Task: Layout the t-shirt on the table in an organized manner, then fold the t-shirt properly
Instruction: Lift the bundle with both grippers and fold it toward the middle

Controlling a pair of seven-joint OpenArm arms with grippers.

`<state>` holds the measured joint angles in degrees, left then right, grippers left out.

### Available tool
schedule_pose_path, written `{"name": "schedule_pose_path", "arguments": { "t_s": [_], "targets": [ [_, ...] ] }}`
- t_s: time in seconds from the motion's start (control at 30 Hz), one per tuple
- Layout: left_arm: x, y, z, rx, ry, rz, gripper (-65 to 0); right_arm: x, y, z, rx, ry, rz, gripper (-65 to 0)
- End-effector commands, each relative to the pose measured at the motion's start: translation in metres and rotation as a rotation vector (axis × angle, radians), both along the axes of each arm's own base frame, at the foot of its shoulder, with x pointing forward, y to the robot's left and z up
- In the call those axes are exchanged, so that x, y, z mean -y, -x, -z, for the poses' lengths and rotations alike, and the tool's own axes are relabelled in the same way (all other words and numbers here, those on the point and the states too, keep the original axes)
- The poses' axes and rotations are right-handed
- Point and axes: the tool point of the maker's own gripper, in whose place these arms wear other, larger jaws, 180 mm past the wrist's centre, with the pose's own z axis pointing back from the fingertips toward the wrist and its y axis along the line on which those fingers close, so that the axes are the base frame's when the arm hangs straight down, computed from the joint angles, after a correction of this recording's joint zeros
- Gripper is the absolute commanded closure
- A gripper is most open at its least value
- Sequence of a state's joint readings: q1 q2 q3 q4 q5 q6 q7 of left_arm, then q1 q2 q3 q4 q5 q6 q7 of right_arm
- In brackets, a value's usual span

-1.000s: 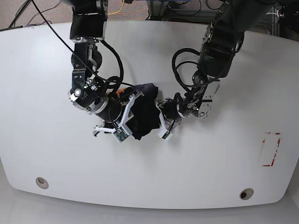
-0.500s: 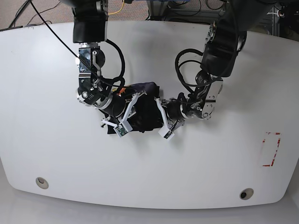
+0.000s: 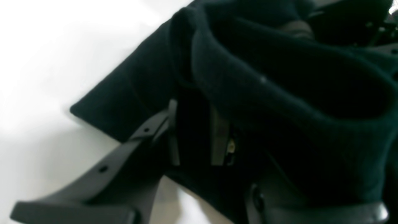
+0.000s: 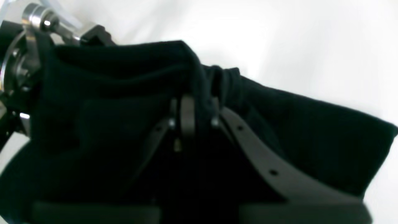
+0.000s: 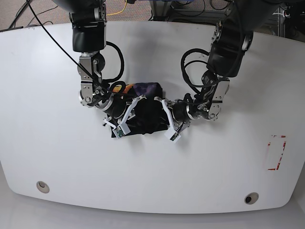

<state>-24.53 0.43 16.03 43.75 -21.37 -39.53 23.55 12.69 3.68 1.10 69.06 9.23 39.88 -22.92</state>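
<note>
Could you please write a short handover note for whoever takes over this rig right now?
Right gripper: shut on the black t-shirt, pinching a bunched fold at its edge.
Left gripper: shut on the t-shirt from the other side, a fold of cloth between its jaws.
T-shirt: a small crumpled bundle on the white table, near the middle, between both arms; a bit of the coloured print shows on top.
Red tape rectangle: off to one side, untouched.
Done: both arms have a grip.
Left: spread the shirt flat, smooth it, then do all the folds.
</note>
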Motion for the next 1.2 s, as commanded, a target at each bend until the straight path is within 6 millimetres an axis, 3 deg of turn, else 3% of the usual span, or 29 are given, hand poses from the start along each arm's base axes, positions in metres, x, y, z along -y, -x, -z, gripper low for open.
{"name": "schedule_pose_path", "arguments": {
  "t_s": [0.0,0.13,0.33,0.5,0.63,0.73,1.17],
  "targets": [
    [-0.003,-0.005,-0.002,0.011,-0.041,0.013,-12.1,0.002,-0.014,-0.019,0.06,-0.016,0.005,-4.6],
    [-0.003,-0.005,-0.002,0.011,-0.041,0.013,-12.1,0.002,-0.016,-0.021,0.064,-0.013,0.004,-14.1],
    [-0.003,-0.005,-0.002,0.011,-0.041,0.013,-12.1,0.002,-0.017,-0.021,0.064,-0.012,0.004,-38.7],
    [-0.003,-0.005,-0.003,0.015,-0.04,0.014,-12.1,0.002,-0.017,-0.022,0.067,-0.012,0.004,-48.7],
    [-0.008,-0.014,-0.018,0.071,-0.044,0.014,-12.1,0.002,-0.018,-0.023,0.069,-0.012,0.004,-49.6],
    [-0.014,-0.011,-0.02,0.084,-0.064,0.023,-12.1,0.002,-0.018,-0.023,0.069,-0.012,0.004,-49.8],
    [-0.044,-0.03,-0.074,0.211,-0.061,-0.07,-12.1,0.002,-0.018,-0.023,0.069,-0.01,0.004,-49.8]
  ]
}}
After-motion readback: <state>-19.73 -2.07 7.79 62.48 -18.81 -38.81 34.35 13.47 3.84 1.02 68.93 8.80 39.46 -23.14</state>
